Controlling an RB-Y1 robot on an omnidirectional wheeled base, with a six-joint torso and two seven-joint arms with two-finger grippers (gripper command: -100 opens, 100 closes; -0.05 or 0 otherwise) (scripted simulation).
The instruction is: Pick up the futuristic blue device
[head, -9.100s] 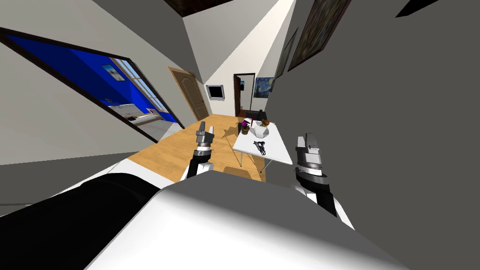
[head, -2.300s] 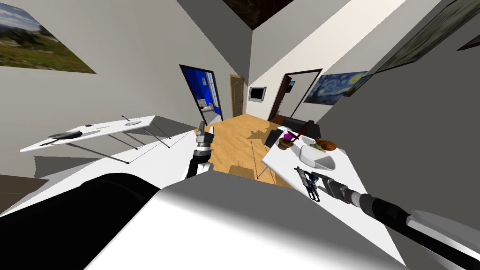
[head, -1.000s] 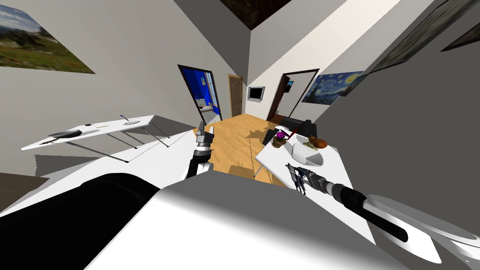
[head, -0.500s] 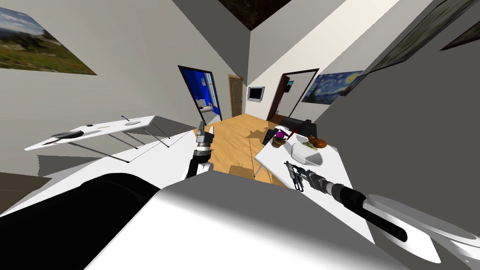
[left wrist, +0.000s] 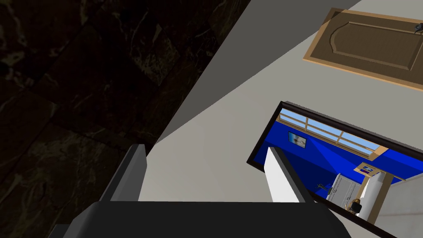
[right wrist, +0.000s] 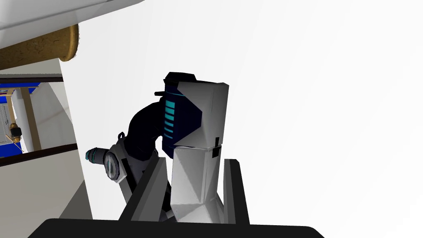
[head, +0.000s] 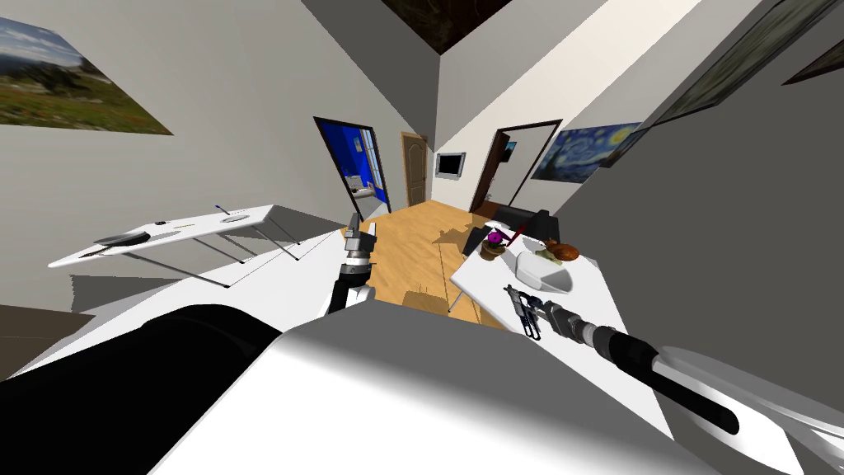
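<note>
Navy and cyan under a pale grey casing: holding the device (right wrist: 194, 136) in the right jaws, pinched across that casing on both flanks. Grey body running out along the jaws, in line with the right arm (head: 626, 350); dark curved part and round end off to one side. Placed over the near part of the white worktop (head: 587, 293), right of the scene; touching or clear, cannot tell. Calls for a straight lift, probably. Left jaws spread, idle, well apart to the left.
</note>
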